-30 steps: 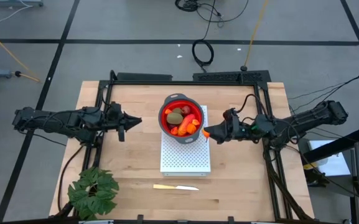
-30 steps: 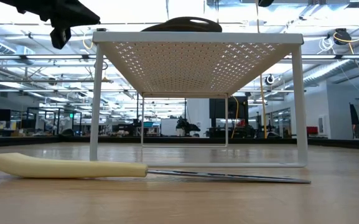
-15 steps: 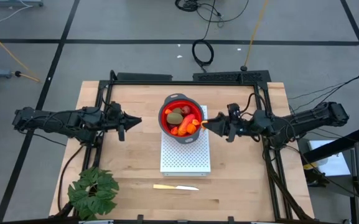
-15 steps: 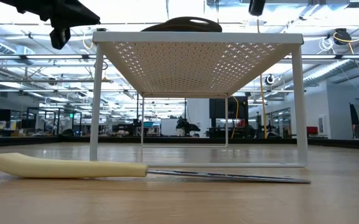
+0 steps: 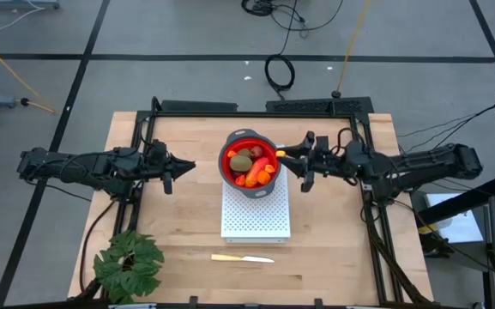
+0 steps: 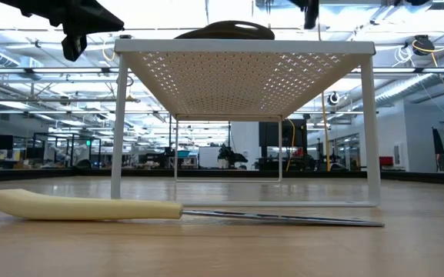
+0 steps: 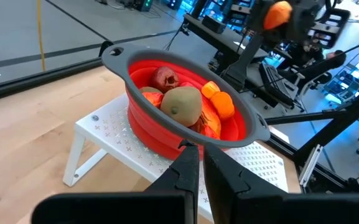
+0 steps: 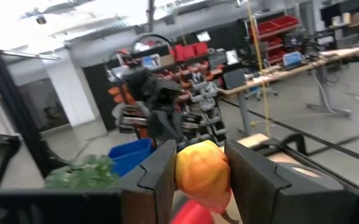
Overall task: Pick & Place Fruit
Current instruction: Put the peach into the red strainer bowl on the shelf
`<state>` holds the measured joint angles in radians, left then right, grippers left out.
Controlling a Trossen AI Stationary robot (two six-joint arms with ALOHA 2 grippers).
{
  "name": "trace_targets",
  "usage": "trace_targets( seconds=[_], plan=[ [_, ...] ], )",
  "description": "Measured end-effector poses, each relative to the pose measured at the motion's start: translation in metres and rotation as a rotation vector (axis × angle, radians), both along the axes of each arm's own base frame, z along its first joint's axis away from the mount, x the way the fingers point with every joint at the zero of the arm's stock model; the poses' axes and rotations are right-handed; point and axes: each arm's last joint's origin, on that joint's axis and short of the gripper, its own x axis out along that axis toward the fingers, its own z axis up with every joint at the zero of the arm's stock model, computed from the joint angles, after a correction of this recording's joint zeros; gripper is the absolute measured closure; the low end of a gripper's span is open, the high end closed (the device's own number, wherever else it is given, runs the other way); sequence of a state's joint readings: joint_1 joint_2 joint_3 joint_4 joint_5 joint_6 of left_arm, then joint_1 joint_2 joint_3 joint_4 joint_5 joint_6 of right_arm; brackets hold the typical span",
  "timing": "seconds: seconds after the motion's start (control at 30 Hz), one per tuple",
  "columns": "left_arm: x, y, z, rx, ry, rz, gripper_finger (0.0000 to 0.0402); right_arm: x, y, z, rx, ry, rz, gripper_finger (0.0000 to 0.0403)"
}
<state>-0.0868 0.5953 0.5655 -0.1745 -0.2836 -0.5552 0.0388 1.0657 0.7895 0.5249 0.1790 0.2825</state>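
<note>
The right hand (image 8: pixel 199 180) pinches a small orange fruit piece (image 8: pixel 203 171) at its middle beside the red bowl (image 5: pixel 249 163) at the high view's centre; it looks light, rigid and slippery, while the left hand (image 5: pixel 187 166), pressed together, waits centre-left.

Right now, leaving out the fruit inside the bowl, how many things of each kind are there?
Bowl: 1
Rack: 1
Knife: 1
Plant: 1
Fruit piece held in the right end effector: 1
Total: 5
</note>
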Motion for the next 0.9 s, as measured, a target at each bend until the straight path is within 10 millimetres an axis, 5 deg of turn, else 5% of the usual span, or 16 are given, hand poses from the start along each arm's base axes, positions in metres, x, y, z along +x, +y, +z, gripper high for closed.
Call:
trace_targets(
  seconds=[0.33,0.73,0.9],
  plan=[
    [0.0,0.0,0.0,0.059,0.013,-0.003,0.038,0.007,-0.014,-0.003,-0.02,0.089,-0.057,0.0277],
    [0.0,0.0,-0.001,0.074,0.023,-0.006,0.038,0.045,-0.032,0.026,-0.141,0.423,-0.088,0.0277],
    [0.0,0.0,-0.001,0.078,0.025,-0.008,0.038,0.061,-0.036,0.022,-0.185,0.548,-0.08,0.0277]
  ],
)
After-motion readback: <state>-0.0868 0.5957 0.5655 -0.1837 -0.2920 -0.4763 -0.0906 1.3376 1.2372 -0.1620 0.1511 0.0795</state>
